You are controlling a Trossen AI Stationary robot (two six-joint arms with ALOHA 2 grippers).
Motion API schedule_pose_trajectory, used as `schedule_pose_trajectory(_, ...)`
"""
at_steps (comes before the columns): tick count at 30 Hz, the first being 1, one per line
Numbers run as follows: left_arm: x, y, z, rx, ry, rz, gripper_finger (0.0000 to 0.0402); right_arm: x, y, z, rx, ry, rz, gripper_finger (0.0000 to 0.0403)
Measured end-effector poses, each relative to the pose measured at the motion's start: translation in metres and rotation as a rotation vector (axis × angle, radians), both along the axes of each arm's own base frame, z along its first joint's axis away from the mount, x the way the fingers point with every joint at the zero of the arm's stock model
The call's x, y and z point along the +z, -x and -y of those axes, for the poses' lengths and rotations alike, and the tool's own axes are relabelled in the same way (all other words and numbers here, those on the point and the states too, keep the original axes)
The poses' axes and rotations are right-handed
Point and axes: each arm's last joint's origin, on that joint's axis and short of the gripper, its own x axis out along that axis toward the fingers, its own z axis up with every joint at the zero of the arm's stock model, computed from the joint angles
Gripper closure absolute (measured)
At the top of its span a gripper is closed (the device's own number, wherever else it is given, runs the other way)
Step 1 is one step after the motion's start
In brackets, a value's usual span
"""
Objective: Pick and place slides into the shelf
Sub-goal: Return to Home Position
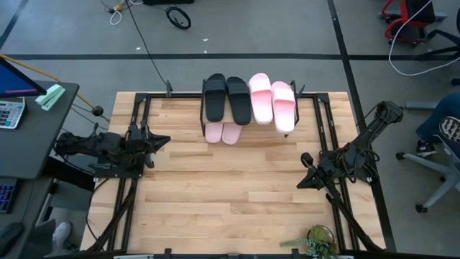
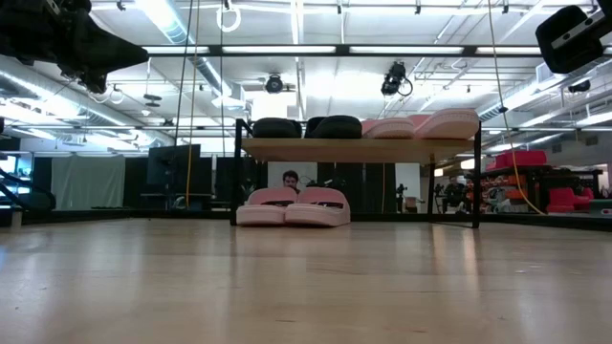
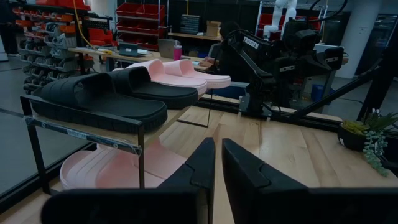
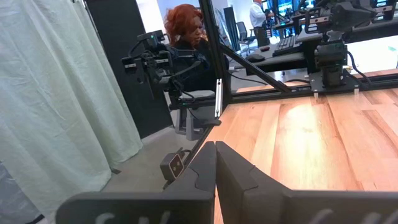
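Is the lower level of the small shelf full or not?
Not full: only two pale pink foam slides sit there, at one end of the black-framed wooden-topped shelf; the rest is bare.

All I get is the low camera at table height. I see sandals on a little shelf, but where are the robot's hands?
Observer: The left gripper sits by the left edge of the table, the right gripper by its right edge, both apart from the shelf.
Operator: Holding anything?
Observer: No, both wrist views show them shut, with nothing held.
Operator: Anything else on the table?
Observer: A small plant at the edge opposite the shelf, on the right gripper's side.
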Motion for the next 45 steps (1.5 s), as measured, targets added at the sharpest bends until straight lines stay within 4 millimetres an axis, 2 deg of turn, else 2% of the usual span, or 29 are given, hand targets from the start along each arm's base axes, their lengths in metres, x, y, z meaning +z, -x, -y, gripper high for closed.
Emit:
schedule_pose_trajectory(16, 0.0, 0.0, 0.0, -0.001, 0.0, 0.0, 0.0376, 0.0, 0.0, 0.0, 0.0, 0.0, 0.0, 0.0394)
schedule_pose_trajectory(27, -0.0001, 0.0, 0.0, 0.0, 0.0, 0.0, 0.0365, 0.0, 0.0, 0.0, 0.0, 0.0, 0.0, 0.0394)
schedule_pose_trajectory(36, 0.0, 0.0, 0.0, 0.0, 0.0, 0.0, 0.0378, 0.0, 0.0, 0.0, 0.0, 0.0, 0.0, 0.0394)
schedule_pose_trajectory(45, 0.0, 0.0, 0.0, 0.0, 0.0, 0.0, 0.0365, -0.0001, 0.0, 0.0, 0.0, 0.0, 0.0, 0.0394)
